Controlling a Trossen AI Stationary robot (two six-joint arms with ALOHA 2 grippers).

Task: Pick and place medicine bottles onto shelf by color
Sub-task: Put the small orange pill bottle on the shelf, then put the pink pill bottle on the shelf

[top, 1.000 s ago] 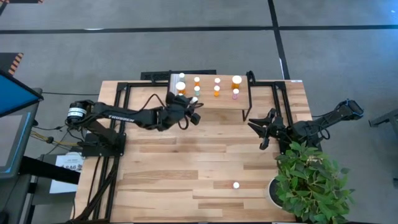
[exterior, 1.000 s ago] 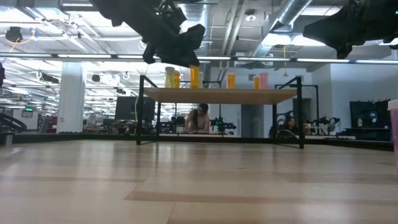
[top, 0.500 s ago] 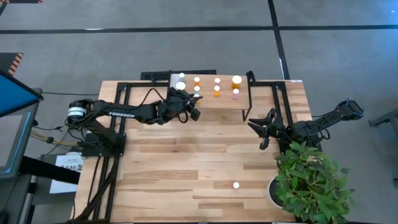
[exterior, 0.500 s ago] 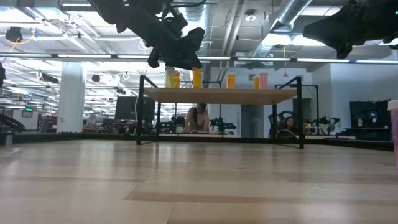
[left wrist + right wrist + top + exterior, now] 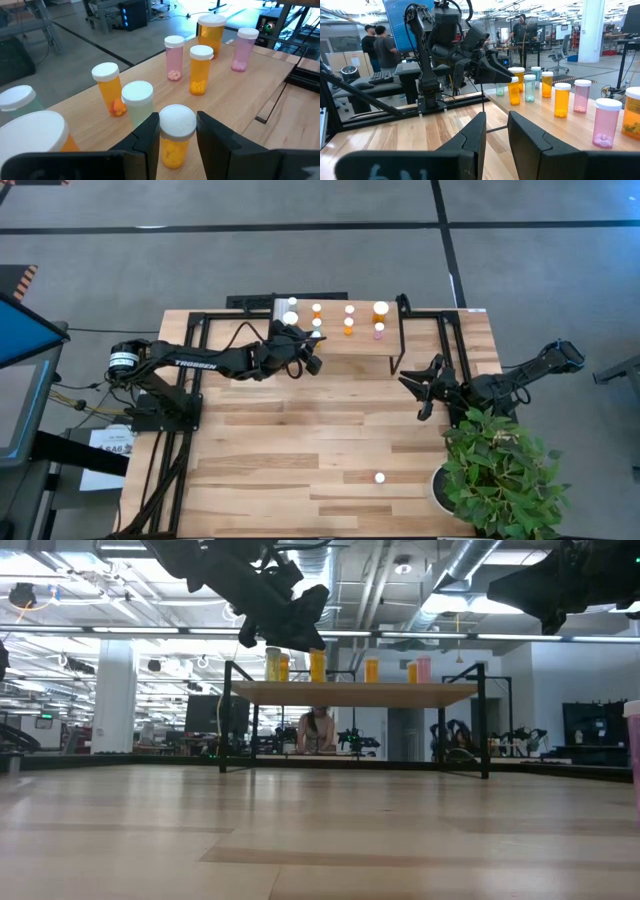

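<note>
left gripper | fingers clamp orange bottle, axis upright, over shelf at 9 o'clock end | right gripper narrow, empty, idle at 3 o'clock.

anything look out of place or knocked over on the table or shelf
One bottle stands alone on the table near the plant, far from the shelf, where the others stand upright. Nothing looks tipped or spilled. The left hand holds an orange bottle upright at the shelf; the right hand waits beside the shelf.
</note>
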